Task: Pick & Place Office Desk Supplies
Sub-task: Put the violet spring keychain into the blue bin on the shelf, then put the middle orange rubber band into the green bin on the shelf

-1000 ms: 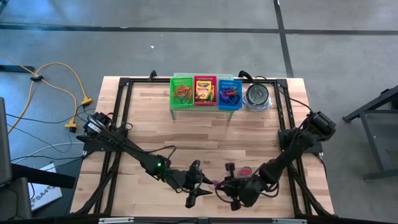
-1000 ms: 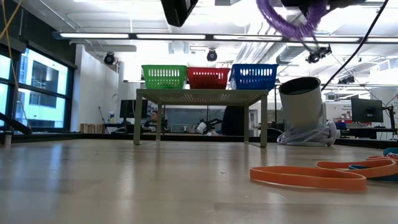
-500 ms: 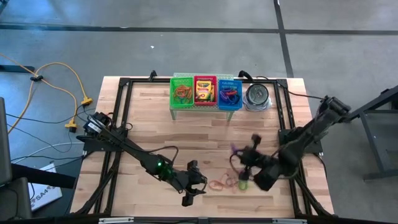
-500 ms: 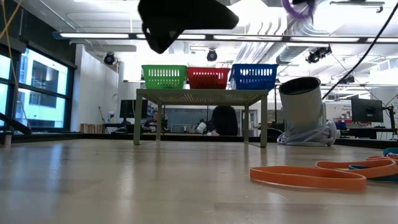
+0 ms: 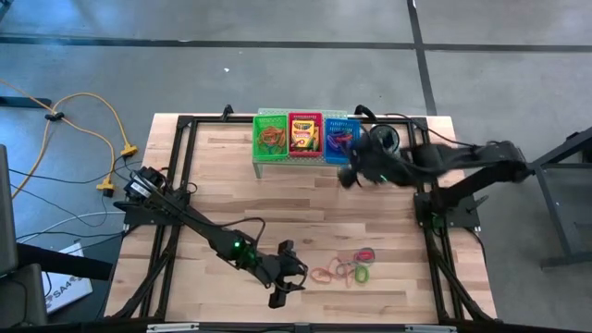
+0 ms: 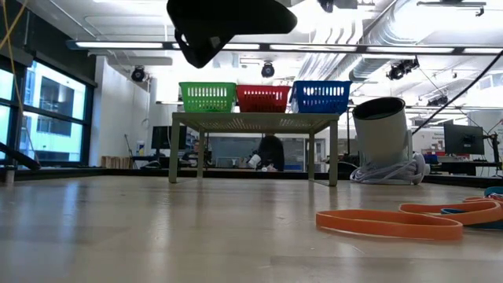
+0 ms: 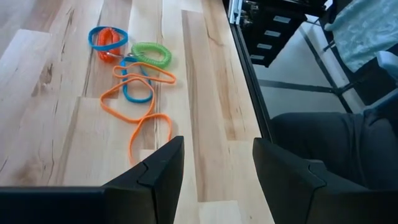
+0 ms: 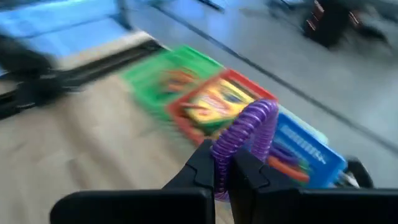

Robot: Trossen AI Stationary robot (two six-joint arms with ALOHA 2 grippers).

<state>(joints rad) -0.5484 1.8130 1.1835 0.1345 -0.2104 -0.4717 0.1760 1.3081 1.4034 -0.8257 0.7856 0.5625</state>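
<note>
My right gripper hovers by the near side of the blue basket and is shut on a purple coiled rubber band. The red basket holds yellow-and-green crayon boxes. The green basket holds orange bands. More loose bands in orange, blue, green and red lie flat near the table's near edge. My left gripper hangs open above the table just left of them. My right gripper pinches the purple coiled band between its two fingers at the loop's lower part. The rest of the loop arches out past the fingertips. The band is lifted clear of the table.
The three baskets sit side by side on a small green stand at the far middle of the table. A round metal tin stands right of the blue basket. Bare wood lies between the stand and the loose bands.
My right gripper has risen from the loose bands at the near edge and swung toward the far edge, up to the blue basket, carrying the purple band clear of the table. My left gripper has stayed near the loose bands and sunk a little.
</note>
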